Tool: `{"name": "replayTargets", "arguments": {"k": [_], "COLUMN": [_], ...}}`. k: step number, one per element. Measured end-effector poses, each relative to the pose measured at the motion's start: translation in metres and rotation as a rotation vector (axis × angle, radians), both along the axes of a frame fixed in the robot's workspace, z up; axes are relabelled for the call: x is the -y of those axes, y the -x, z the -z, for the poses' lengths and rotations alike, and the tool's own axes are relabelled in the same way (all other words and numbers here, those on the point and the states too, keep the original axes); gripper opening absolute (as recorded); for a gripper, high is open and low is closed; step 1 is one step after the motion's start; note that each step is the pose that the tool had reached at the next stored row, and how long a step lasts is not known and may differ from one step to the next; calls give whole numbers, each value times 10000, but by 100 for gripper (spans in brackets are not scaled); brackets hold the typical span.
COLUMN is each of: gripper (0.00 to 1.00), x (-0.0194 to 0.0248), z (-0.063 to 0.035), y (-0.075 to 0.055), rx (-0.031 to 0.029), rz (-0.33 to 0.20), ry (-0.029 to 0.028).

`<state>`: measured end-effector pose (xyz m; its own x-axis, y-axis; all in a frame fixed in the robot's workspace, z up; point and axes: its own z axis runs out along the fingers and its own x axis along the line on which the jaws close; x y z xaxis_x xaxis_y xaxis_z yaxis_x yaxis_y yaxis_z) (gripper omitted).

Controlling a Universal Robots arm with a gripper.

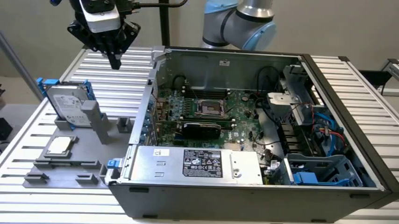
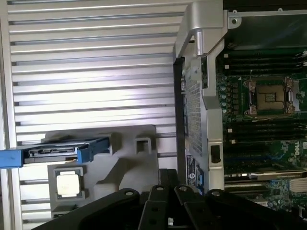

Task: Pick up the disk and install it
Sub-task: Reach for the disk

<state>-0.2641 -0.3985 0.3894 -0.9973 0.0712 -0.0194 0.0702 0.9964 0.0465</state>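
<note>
Standing on edge in a slot of the grey holder [image 1: 70,173], the disk [image 1: 67,106] tilts back a bit, with its white label toward the exterior camera and its blue frame around the rim. It sits at the exterior view's left on the slatted table [image 1: 118,88]. 1 tall grey post [image 1: 93,119] of the holder stands just beside it. 1 small silver chip [image 1: 60,145] lies flat in the holder, near the disk but apart from it. The open computer case [image 1: 249,205] is just beside the holder, on the exterior view's right of it.

My gripper [image 1: 115,61] hangs high over the table beyond the holder, near the case's back corner. Its fingers are closed together and carry nothing, and it is well apart from the disk.

I judge the step to be the reach for the disk, which is not yet touched. To do it well:
- Spread the fingers before going low, not at the disk.
- Come in from above the top edge, with the fingers set across the 2 flat faces.
- Match the disk's tilt so both fingers land together.
- Keep off the post and the chip.
- Grip on the blue frame or bare metal near the top, centred, so it won't swing.
- Pull out along the slot's line, since a sideways tug could jam it or drag the holder.
</note>
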Motion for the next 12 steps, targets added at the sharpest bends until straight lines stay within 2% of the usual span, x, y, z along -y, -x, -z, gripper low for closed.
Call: {"name": "replayTargets", "arguments": {"k": [12], "gripper": [11], "x": [-19], "z": [50], "y": [545], "rx": [0], "rz": [0], "ry": [62]}}
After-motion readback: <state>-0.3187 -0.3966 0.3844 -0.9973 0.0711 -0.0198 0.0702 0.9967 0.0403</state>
